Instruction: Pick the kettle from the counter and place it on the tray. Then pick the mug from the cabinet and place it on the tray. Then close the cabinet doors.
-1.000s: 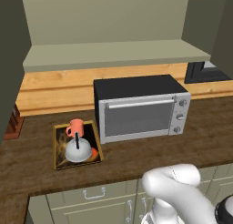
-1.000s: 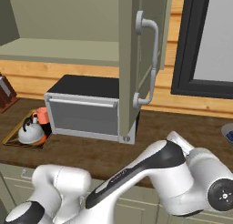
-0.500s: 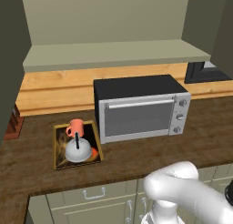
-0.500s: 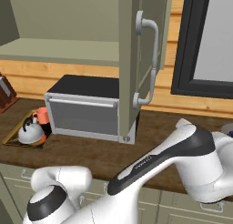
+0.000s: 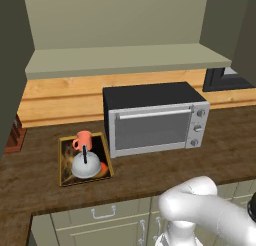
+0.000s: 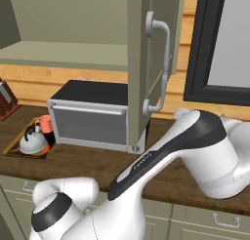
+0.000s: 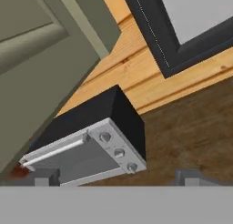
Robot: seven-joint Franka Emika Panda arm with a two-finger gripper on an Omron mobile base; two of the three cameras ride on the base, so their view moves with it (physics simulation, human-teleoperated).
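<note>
On the tray (image 5: 65, 179), kettle (image 5: 85, 166) beside mug (image 5: 83, 140), cabinet doors (image 6: 141, 63) open

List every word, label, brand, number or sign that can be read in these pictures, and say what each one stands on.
Small dark lettering on the robot arm's white link: too small and blurred to read.
Microwave front and its three knobs: no legible marks.
Tray, kettle, mug, open cabinet door: no text on them.
</note>
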